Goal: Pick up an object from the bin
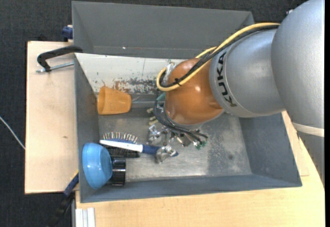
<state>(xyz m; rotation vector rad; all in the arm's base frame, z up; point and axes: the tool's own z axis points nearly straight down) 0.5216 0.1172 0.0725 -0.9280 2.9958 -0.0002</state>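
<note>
The orange cup (114, 101) lies on its side near the back wall of the grey bin (268, 153), its open mouth turned away from the arm, and serves as the marker for everything else. To the right of the cup the silver arm (268, 74) reaches in, and its rounded orange cover (191, 99) hangs just beside the cup with a small gap between them. A yellow cable (227, 40) loops over the top of the cover. Below the cover, lower and to the right of the cup, the metal gripper (164, 147) is down at the bin floor. Whether it is open or closed cannot be told, since the cover and its own tangled metal parts hide that. Nearest to it is a white stick with a blue end (128, 146), which lies almost level below the cup. Its blue end points at the gripper and reaches right up to the metal, though actual contact cannot be made out. Just above the stick, between it and the cup, lies a row of thin silvery bristles (118, 137). Further below the cup, in the bin's near left corner, a blue bowl (96, 165) rests tilted with a black cylinder (118, 172) touching its right side.
</note>
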